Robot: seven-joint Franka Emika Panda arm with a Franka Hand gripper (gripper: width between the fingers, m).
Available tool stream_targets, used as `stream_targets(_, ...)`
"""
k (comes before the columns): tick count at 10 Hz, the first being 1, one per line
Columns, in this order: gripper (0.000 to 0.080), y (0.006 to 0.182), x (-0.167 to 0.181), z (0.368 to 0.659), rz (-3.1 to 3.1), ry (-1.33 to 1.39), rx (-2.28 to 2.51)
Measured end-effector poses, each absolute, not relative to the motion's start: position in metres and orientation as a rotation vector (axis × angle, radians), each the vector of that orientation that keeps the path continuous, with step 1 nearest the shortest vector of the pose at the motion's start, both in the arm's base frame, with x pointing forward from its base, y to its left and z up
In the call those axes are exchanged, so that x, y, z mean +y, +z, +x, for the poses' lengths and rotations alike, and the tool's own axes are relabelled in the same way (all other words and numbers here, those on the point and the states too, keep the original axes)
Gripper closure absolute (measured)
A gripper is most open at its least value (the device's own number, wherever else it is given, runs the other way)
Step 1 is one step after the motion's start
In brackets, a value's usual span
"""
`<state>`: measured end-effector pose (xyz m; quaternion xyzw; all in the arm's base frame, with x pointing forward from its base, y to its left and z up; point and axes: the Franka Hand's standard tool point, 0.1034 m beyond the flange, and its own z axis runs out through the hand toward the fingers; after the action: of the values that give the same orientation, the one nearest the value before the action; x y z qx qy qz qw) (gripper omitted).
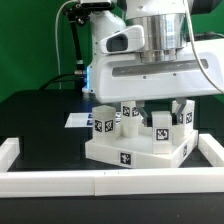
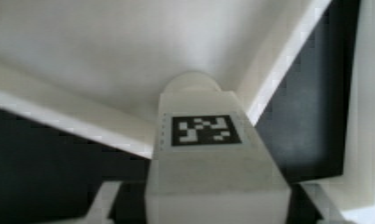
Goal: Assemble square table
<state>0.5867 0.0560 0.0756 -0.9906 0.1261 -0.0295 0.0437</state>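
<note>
The fingers are closed around a leg over the slab; other legs are standing on it, their seating unclear.

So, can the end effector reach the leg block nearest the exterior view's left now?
Probably not yet: the end effector looks closed on another leg, though nothing stands over the leftmost leg block.

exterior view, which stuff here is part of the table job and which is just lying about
Part of the job:
- white tabletop slab
- leg blocks standing on it, such as the one at the exterior view's left
- leg between the fingers

Just there:
- white border rails
- marker board behind
- black table
</note>
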Motion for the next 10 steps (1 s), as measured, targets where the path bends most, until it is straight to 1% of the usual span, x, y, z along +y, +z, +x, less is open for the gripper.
stream_targets(6,0.0508,0.074,0.062,0.585,-2.784,-0.049,1.193)
stream_targets(10,0.0508,0.074,0.069,0.584,-2.6,-0.014,1.517)
